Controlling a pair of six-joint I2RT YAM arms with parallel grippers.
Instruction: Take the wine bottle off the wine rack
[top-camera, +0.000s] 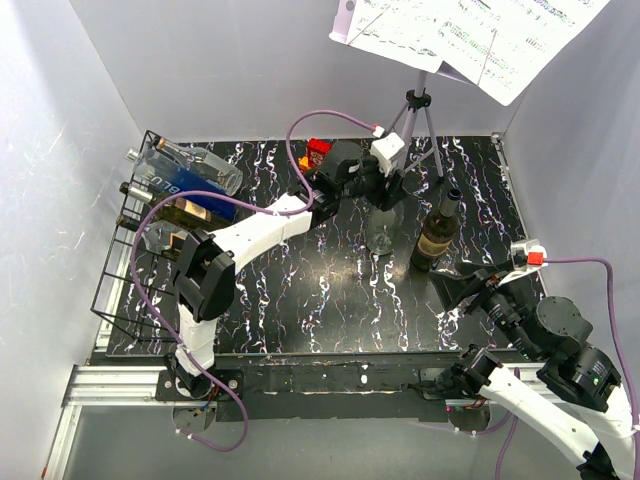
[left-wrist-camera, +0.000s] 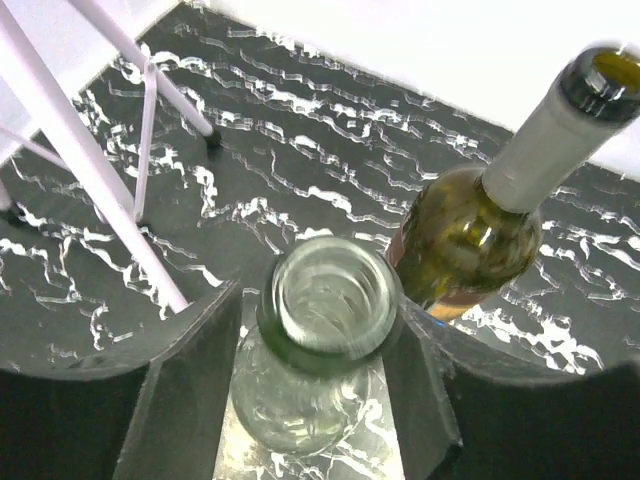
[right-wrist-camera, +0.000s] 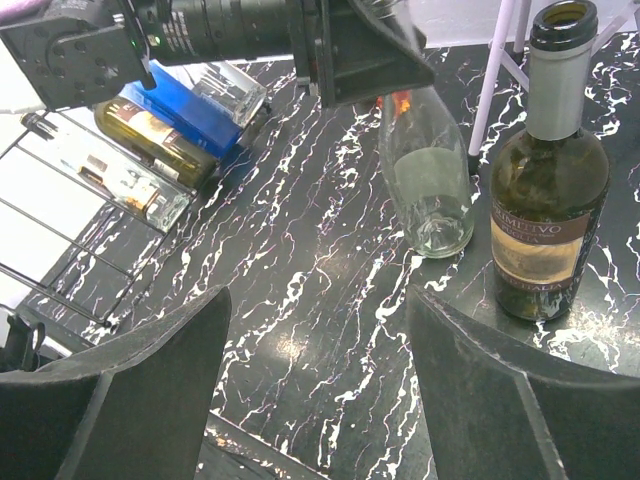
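Observation:
The black wire wine rack stands at the table's left edge and still holds four bottles lying down, one with a blue label. It also shows in the right wrist view. A clear empty bottle stands mid-table, slightly tilted, its base on the tabletop. My left gripper is opening around its neck just under the mouth, one finger on each side. My right gripper is open and empty, raised near the front right.
A dark green wine bottle with a beige label stands upright just right of the clear one. A grey tripod music stand with sheet music stands behind them. A small red object sits at the back.

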